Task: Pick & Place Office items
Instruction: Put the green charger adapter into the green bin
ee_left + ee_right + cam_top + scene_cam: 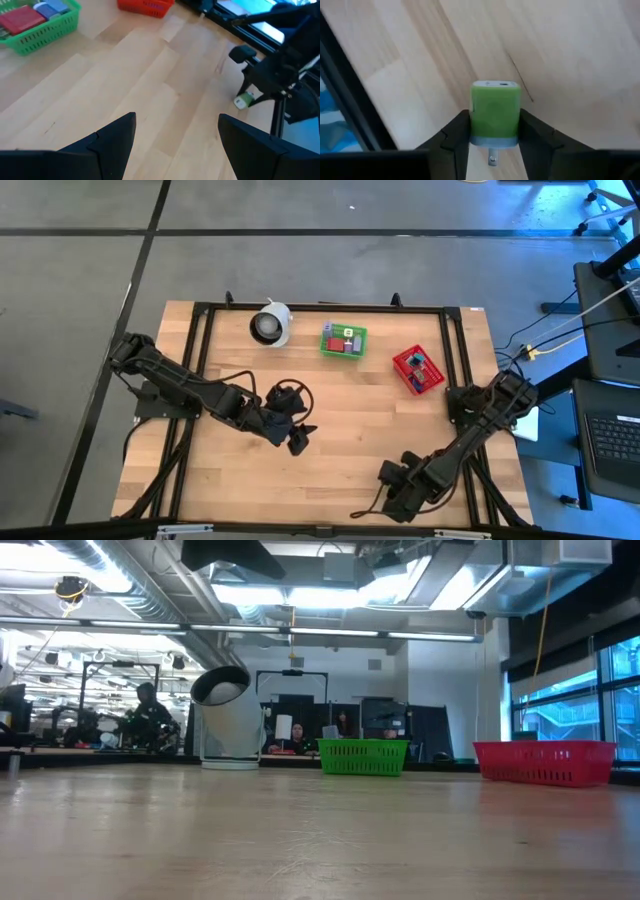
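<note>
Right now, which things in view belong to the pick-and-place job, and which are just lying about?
Job:
- small green block with a metal prong, between the right gripper fingers
- small items in the green mesh basket and red mesh basket

Lying about:
- white cylindrical roll
- left gripper, open and empty

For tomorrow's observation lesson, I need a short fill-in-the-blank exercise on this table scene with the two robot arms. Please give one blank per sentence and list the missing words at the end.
1. The right gripper is closed on a small ____ block.
2. Beside the green basket stands a basket coloured ____.
3. The left gripper hangs over bare wood with its fingers ____.
4. The white roll lies to the ____ of the green basket in the high view.

Missing words: green; red; open; left
</note>
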Controlling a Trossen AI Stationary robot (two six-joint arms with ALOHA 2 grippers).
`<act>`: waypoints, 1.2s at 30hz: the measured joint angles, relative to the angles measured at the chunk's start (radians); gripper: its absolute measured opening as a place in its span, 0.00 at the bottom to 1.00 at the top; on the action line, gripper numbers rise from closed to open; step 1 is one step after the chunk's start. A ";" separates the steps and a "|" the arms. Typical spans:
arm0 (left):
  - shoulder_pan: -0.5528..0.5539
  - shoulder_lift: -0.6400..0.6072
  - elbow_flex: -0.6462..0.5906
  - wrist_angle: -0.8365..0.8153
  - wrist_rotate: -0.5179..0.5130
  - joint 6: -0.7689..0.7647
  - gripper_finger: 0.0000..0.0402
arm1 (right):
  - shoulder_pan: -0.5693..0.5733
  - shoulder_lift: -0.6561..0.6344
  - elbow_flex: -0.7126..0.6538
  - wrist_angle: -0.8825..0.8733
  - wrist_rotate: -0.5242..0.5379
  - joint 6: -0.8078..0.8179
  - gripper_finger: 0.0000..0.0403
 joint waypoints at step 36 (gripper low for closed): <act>0.008 0.000 0.000 0.087 -0.284 -0.038 0.69 | -0.281 -0.674 0.001 0.450 0.694 -1.039 0.35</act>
